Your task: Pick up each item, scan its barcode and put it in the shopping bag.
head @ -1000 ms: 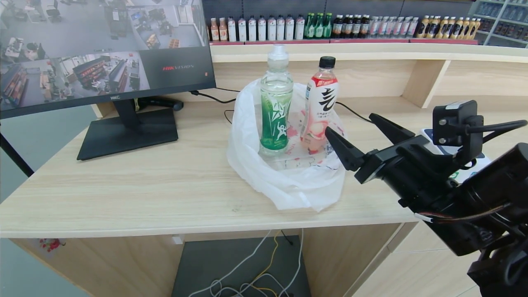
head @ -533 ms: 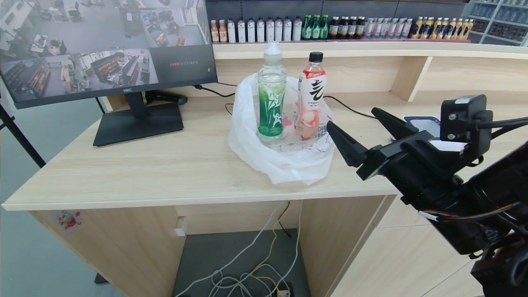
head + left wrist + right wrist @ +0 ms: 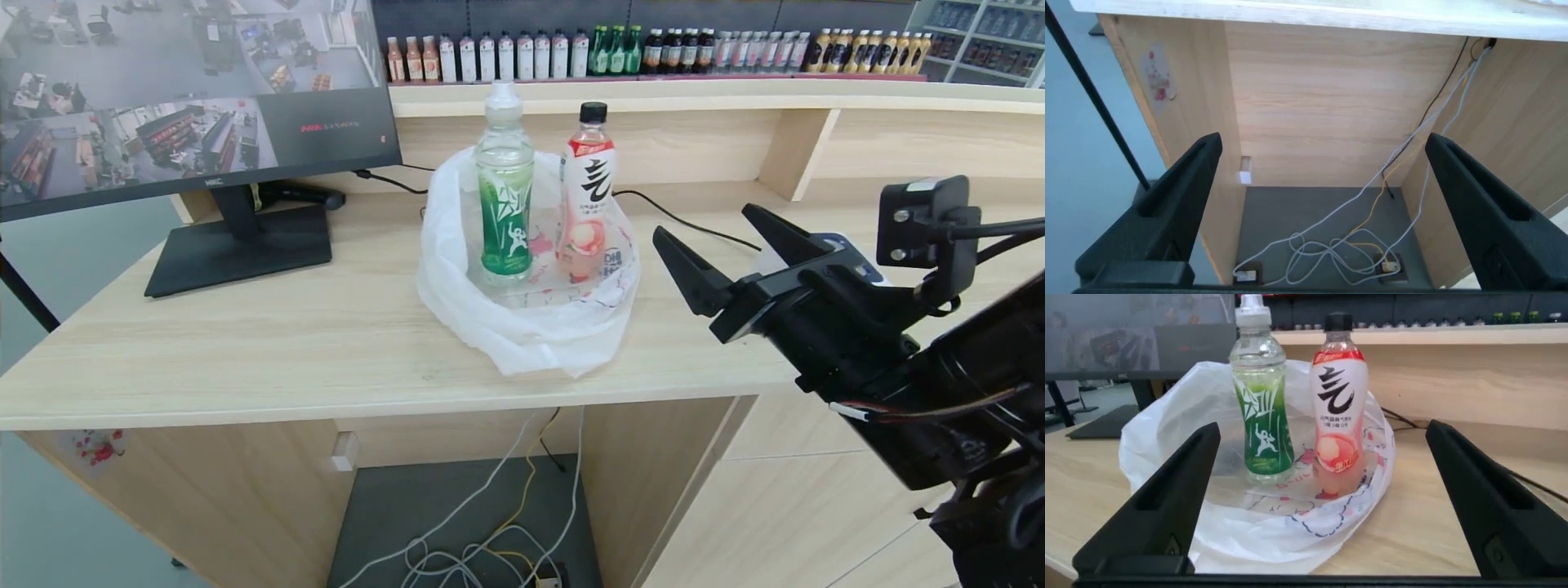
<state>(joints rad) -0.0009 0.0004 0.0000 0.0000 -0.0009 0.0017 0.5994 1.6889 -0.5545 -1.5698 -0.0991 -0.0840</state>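
Note:
A white plastic shopping bag (image 3: 522, 327) lies open on the wooden counter (image 3: 245, 343). Two bottles stand upright inside it. One is a clear bottle with a green label (image 3: 504, 204), the other a pink-and-white bottle with a black cap (image 3: 584, 204). My right gripper (image 3: 702, 222) hovers to the right of the bag, open and holding nothing. Through the right wrist view the green bottle (image 3: 1261, 416) and the pink bottle (image 3: 1337, 416) stand ahead of the open right gripper (image 3: 1323, 429). My left gripper (image 3: 1323, 140) is open below the counter top, facing the desk's underside.
A monitor (image 3: 188, 90) on a black stand sits at the counter's left, with a black handheld device (image 3: 298, 194) behind it. A raised ledge (image 3: 735, 90) and a shelf of drinks (image 3: 653, 49) run along the back. Loose cables (image 3: 1347, 245) lie under the desk.
The head camera has shifted, so the whole scene sits further left and a bit farther off. Both bottles stay upright in the bag. The right gripper stays open.

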